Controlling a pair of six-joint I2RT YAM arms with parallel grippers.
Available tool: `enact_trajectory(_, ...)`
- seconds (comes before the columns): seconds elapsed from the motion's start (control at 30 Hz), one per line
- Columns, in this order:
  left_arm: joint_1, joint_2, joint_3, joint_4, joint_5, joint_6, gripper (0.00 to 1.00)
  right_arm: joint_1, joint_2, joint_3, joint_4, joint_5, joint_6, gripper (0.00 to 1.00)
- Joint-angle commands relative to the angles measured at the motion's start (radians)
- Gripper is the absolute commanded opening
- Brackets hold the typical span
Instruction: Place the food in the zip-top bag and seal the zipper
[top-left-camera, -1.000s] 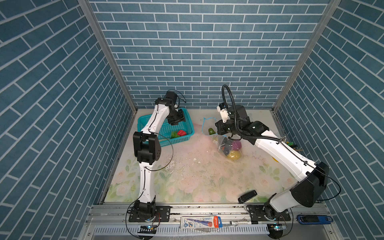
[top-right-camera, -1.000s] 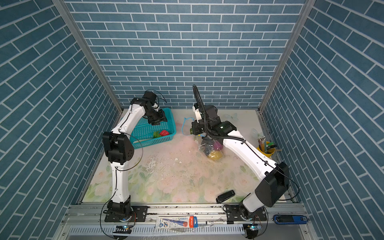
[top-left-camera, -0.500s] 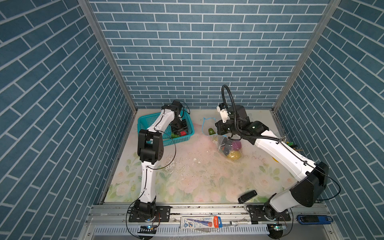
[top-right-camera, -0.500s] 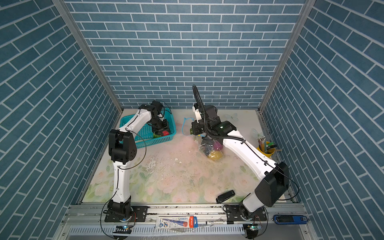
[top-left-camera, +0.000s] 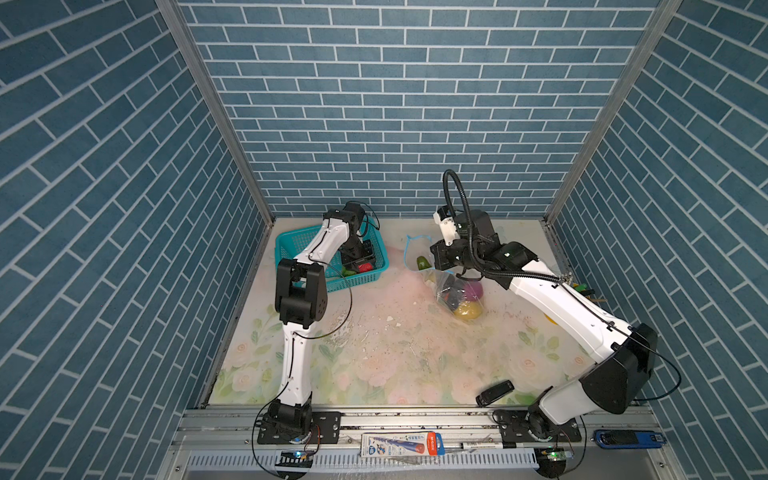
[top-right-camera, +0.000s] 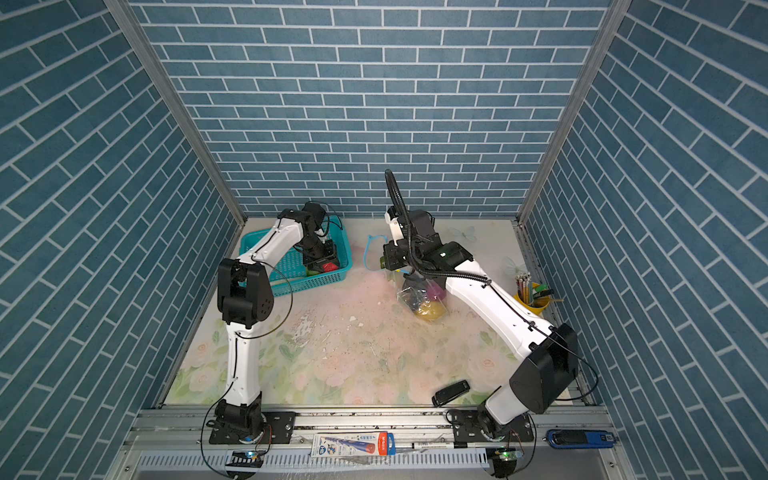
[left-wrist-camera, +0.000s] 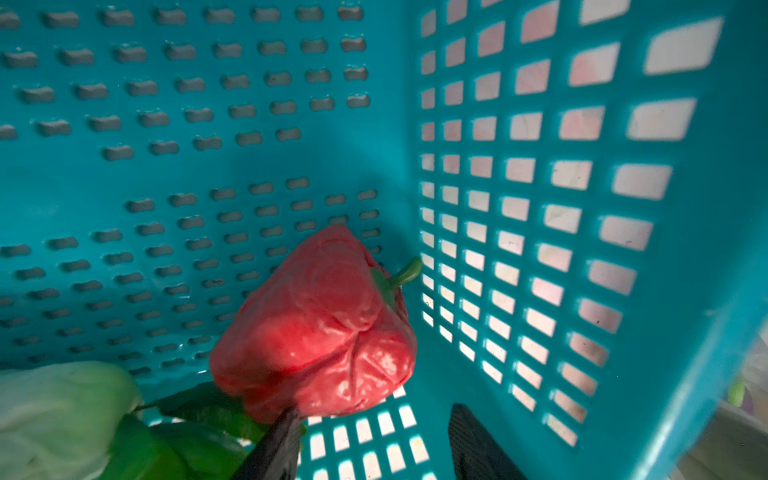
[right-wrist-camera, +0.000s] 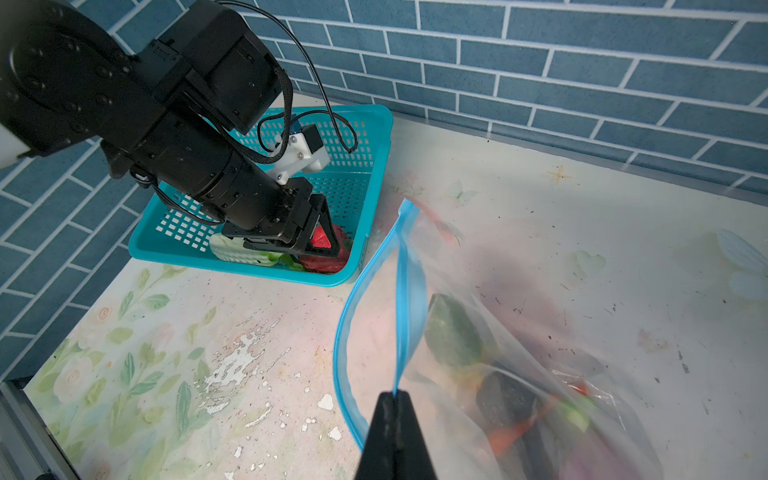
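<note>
Red pepper (left-wrist-camera: 320, 328) lies in the basket (left-wrist-camera: 685, 332) corner just ahead of my left tool (left-wrist-camera: 374, 415), jaws parted, stem toward the wall; my right tool (right-wrist-camera: 392, 399), clenched on the zipper (right-wrist-camera: 405, 299), holds the bag (right-wrist-camera: 519, 332) open.

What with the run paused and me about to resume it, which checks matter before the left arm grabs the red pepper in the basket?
1. Is the left gripper open: ok, jaws apart inside the basket.
2. Is the red pepper centred between the jaws: not ok; it lies ahead of the tips, against one finger.
3. Is the right gripper shut on the zipper: ok.
4. Is the zip-top bag mouth open: ok, the strip forms a loop.
5. Is the pale green vegetable clear of the grasp: cannot tell.
</note>
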Motion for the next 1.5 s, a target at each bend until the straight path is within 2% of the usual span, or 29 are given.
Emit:
enact_trajectory(0.0, 0.006, -0.003, -0.005, -0.033, -0.030, 0.016, 0.61, -0.001, -0.004, 0.040, -0.010, -0.001, -0.002, 0.00)
enact_trajectory(0.57, 0.002, 0.142, 0.138, -0.041, 0.054, 0.006, 0.64, -0.001, -0.006, 0.036, -0.007, 0.002, -0.002, 0.00)
enact_trajectory(1.03, 0.038, 0.205, 0.312, -0.097, 0.030, 0.009, 0.62, -0.001, -0.008, 0.027, 0.002, -0.005, 0.003, 0.00)
enact_trajectory(1.13, 0.031, 0.184, 0.357, -0.114, 0.059, 0.006, 0.60, 0.000, -0.006, 0.034, -0.004, -0.004, 0.001, 0.00)
enact_trajectory(1.27, 0.022, 0.089, 0.319, -0.086, 0.036, 0.008, 0.60, 0.000, -0.003, 0.036, -0.001, -0.005, 0.003, 0.00)
enact_trajectory(1.37, 0.040, 0.059, 0.305, -0.091, -0.028, 0.048, 0.65, 0.000, 0.010, 0.048, -0.003, -0.021, 0.007, 0.00)
enact_trajectory(1.47, 0.061, 0.073, 0.311, -0.113, -0.066, 0.133, 0.76, 0.000, 0.016, 0.053, -0.004, -0.025, 0.008, 0.00)
